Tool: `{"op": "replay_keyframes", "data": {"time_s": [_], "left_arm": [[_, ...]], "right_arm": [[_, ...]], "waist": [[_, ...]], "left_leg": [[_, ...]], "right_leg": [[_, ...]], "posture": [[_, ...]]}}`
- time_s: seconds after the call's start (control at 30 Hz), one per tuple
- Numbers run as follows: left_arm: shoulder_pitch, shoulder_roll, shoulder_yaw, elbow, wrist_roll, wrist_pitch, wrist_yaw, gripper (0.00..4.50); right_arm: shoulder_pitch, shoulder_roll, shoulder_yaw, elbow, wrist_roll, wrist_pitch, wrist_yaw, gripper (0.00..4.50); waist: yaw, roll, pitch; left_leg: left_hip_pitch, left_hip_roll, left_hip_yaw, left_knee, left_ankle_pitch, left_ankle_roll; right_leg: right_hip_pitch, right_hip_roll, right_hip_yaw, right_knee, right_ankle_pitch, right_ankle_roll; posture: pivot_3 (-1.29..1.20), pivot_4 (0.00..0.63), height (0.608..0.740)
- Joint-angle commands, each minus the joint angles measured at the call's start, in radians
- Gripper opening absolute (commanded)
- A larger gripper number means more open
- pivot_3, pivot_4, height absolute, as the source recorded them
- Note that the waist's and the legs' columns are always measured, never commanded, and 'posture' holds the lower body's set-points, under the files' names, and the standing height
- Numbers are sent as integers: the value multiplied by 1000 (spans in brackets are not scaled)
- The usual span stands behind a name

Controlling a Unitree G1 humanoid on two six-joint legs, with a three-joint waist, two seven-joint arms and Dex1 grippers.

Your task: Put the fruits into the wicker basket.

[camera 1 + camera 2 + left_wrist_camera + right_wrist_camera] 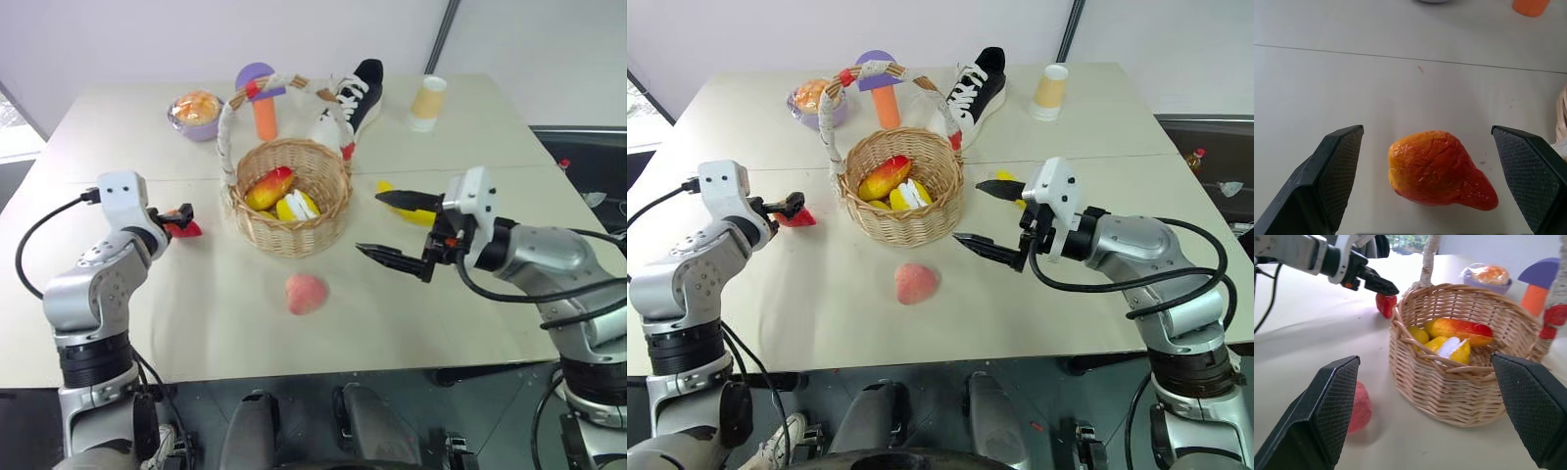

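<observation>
The wicker basket (331,211) stands mid-table with a red-yellow mango (269,186) and a yellow-white fruit (297,206) inside. A pink peach (306,293) lies on the table in front of it. Left of the basket lies a small red-orange fruit (1440,169), and my left gripper (1426,129) is open with a finger on either side of it, not touching. My right gripper (370,223) is open and hangs to the right of the basket, pointing at it, empty. A yellow banana (413,213) is partly hidden behind its upper finger.
Behind the basket stand a purple bowl with an orange bun (197,113), a mushroom toy (263,98), a black-and-white sneaker (358,93) and a paper cup (427,103). The basket's tall handle (227,137) arches over it. The table's front edge (294,377) is near.
</observation>
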Motion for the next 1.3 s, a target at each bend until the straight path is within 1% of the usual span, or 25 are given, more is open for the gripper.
{"op": "replay_keyframes", "data": {"time_s": [0.03, 0.13, 0.2, 0.23, 0.3, 0.33, 0.43, 0.5, 0.6, 0.67, 0.73, 0.83, 0.97, 1.13, 1.17, 1.3], "left_arm": [[-37, -30, 35, -45, 12, 51, 58, 4500], [-58, -86, 64, -68, 4, 75, 98, 4500], [-56, -86, 51, -88, 9, 74, 92, 4500], [-39, -49, 8, -96, 34, 44, 66, 4500], [26, 88, -118, -116, 103, -103, -70, 4500], [56, 149, -160, -122, 118, -155, -138, 4500], [95, 248, -156, -78, 96, -204, -262, 4500], [98, 277, -140, -41, 95, -226, -299, 4500], [92, 292, -110, 0, 87, -240, -330, 4500], [78, 273, -75, 24, 70, -225, -323, 4500], [66, 247, -45, 42, 52, -173, -300, 4500], [50, 203, -22, 55, 19, -113, -287, 4500], [-2, 139, 17, 97, 26, -19, -195, 4500], [-66, 44, 78, 47, 20, 105, -69, 4500], [-85, 5, 104, 30, 11, 143, -37, 4500], [-140, -90, 179, 6, 10, 222, 42, 4500]], "right_arm": [[-1, 2, -6, -29, 5, -19, 2, 4445], [18, 4, -2, -22, -3, -36, 9, 4445], [30, 6, 0, -20, -6, -46, 11, 4445], [34, 6, 1, -20, -7, -49, 11, 4445], [44, 8, 3, -18, -10, -58, 13, 4445], [50, 8, 3, -16, -12, -64, 15, 4445], [64, 10, 0, -11, -17, -78, 21, 4445], [69, 13, 3, -8, -21, -85, 21, 4445], [78, 18, 7, -6, -27, -97, 19, 4445], [80, 24, 9, -12, -27, -96, 13, 4445], [81, 26, 9, -18, -27, -94, 8, 4445], [78, 27, 9, -23, -26, -89, 2, 4445], [71, 29, 9, -29, -23, -82, -8, 4445], [81, 21, 10, -37, -26, -79, -13, 4445], [81, 21, 11, -38, -25, -78, -14, 4445], [75, 25, 18, -39, -24, -76, -16, 4445]], "waist": [[0, 0, 0], [0, 0, 0], [0, 0, 0], [-1, 0, 0], [-6, 0, 0], [-8, 0, 0], [-3, 0, 0], [-1, 0, 0], [2, 0, 0], [2, 0, 0], [2, 0, 0], [-1, 0, 0], [0, -1, 0], [0, -1, 0], [0, -1, 0], [1, -1, 0]], "left_leg": [[0, 0, 0, 0, 0, 0], [0, 0, 0, 0, 0, 0], [0, 0, 0, 0, 0, 0], [0, 0, 0, 0, 0, 0], [0, 0, -1, 0, 0, 0], [0, 0, -1, 0, 0, 0], [2, 0, 0, -2, 1, -2], [1, 0, 0, -2, 1, -2], [1, 0, 1, -1, 1, -2], [0, 0, 0, -1, 1, -2], [0, 0, 0, -1, 1, -1], [0, 0, 0, -1, 1, -1], [0, 0, -1, 0, 1, -1], [-1, 0, -2, 0, 1, -1], [-1, 0, -2, 0, 1, -2], [-1, -1, -3, 1, 1, -2]], "right_leg": [[0, 0, 0, 0, 0, 0], [0, 0, 0, 0, 0, 0], [0, 0, 0, 0, 0, 0], [0, 0, 0, 0, 0, 0], [0, 0, 0, 0, 0, 0], [0, 1, 0, 0, 0, 0], [0, 0, 0, 0, 0, -1], [0, 0, 0, 0, 0, -1], [0, 0, 0, 0, 0, 0], [0, 0, 0, 0, 0, 0], [0, 0, 0, 0, 0, 0], [0, 0, 0, 0, 0, 0], [0, 0, -1, 0, 0, 0], [0, 0, -1, 0, 0, 0], [0, 0, -1, 0, 0, 0], [0, 0, -1, 0, 0, 0]], "posture": [[0, 150, 740], [0, 150, 740], [0, 150, 740], [0, 150, 740], [0, 150, 740], [0, 150, 740], [0, 150, 740], [0, 150, 740], [0, 150, 740], [0, 150, 740], [0, 150, 740], [0, 150, 740], [0, 150, 740], [0, 150, 740], [0, 150, 740], [0, 150, 740]]}}
